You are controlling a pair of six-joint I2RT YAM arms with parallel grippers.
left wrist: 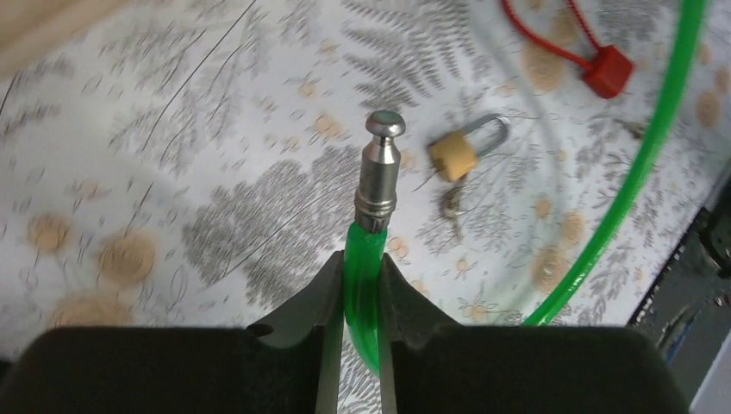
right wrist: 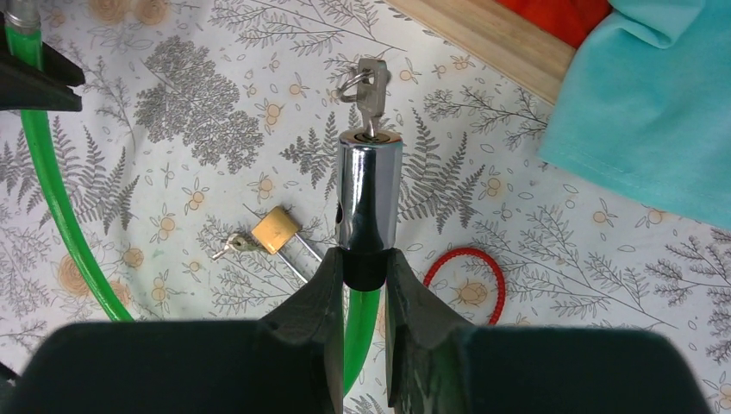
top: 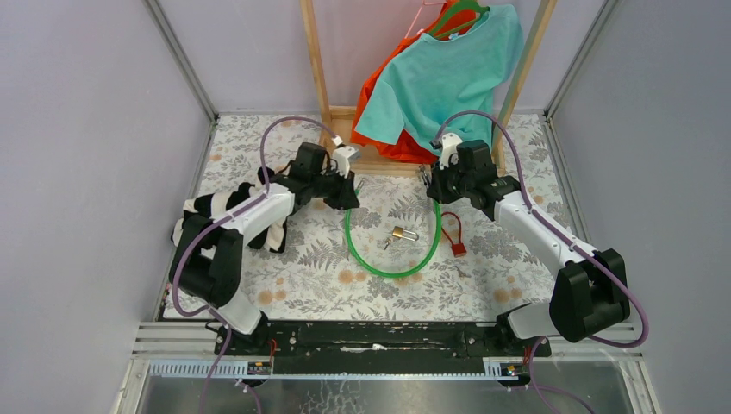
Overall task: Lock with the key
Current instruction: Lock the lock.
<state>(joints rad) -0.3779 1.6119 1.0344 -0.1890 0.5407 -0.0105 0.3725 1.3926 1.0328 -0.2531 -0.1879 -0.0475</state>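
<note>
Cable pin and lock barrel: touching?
Apart. Top view: left tool grips the cable by the pin, right tool by the barrel, bare table between them.

Both arms are built alike: the left arm (top: 259, 207) and the right arm (top: 534, 226) each have smooth white shells along their links and chunky matte-black housings at the joints, the bulkiest black blocks sitting toward 7 and 5 o'clock. A lilac left cable (top: 297, 118) loops along one and a matching right cable (top: 470, 112) along the other, each ending at a small white wrist unit. Both bases are bolted to a black rail (top: 379, 336) at 6 o'clock, dotted with screws and scuffed white in the middle. The left gripper (left wrist: 360, 263) has 2 black wedge-shaped fingers tapering to narrow tips, 1 with a small round hole. The right gripper (right wrist: 362, 259) has the same matte-black fingers.
</note>
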